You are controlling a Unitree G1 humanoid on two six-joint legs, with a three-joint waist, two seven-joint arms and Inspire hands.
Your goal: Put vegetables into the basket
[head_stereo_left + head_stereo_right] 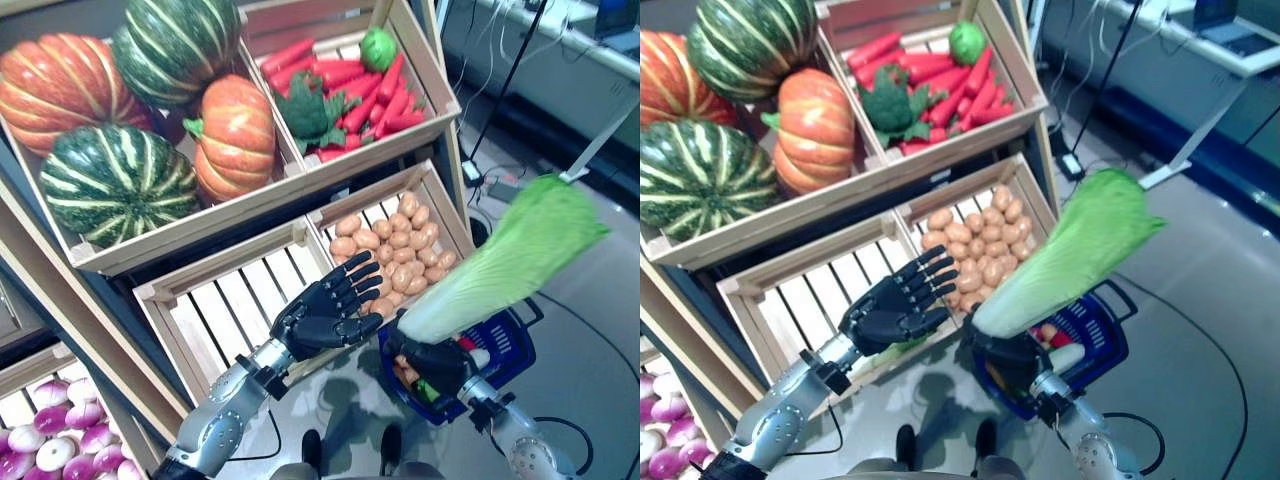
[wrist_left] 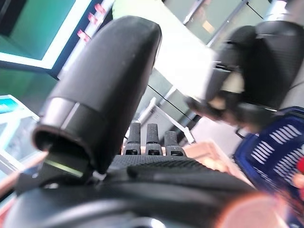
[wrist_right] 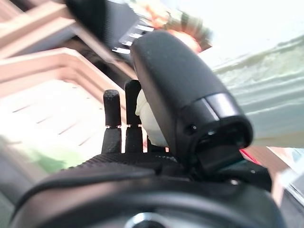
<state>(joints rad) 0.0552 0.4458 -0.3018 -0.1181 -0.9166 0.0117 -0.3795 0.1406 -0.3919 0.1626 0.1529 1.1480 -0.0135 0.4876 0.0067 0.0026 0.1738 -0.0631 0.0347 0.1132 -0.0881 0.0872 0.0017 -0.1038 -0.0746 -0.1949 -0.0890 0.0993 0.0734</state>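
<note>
The right hand (image 1: pixel 438 362) is closed round the white stalk end of a Chinese cabbage (image 1: pixel 505 260), holding it tilted with the green leaves up and away from the robot. The cabbage hangs in the air above the blue basket (image 1: pixel 505 352), not in it. The basket sits on the floor at the front right corner of the wooden stand, just below the potato crate (image 1: pixel 322 216), and already holds a few things, red and white among them; what they are is hard to make out.

The left hand (image 1: pixel 325 312) holds nothing. Its fingers (image 1: pixel 352 284) are straight and spread, and it floats over the front edge of the stand's lower tier, between the nearly empty slatted crate (image 1: pixel 215 320) and the potatoes (image 1: pixel 395 250). The two hands are near each other but apart.

On the upper tier, the left crate carries pumpkins (image 1: pixel 232 135), orange ones and striped green ones. The right crate holds carrots (image 1: pixel 365 95), a head of broccoli (image 1: pixel 305 112) lying on them, and a round green vegetable (image 1: pixel 378 48) at its back edge. A lower crate at the stand's left corner holds purple and white onions (image 1: pixel 55 440).
</note>
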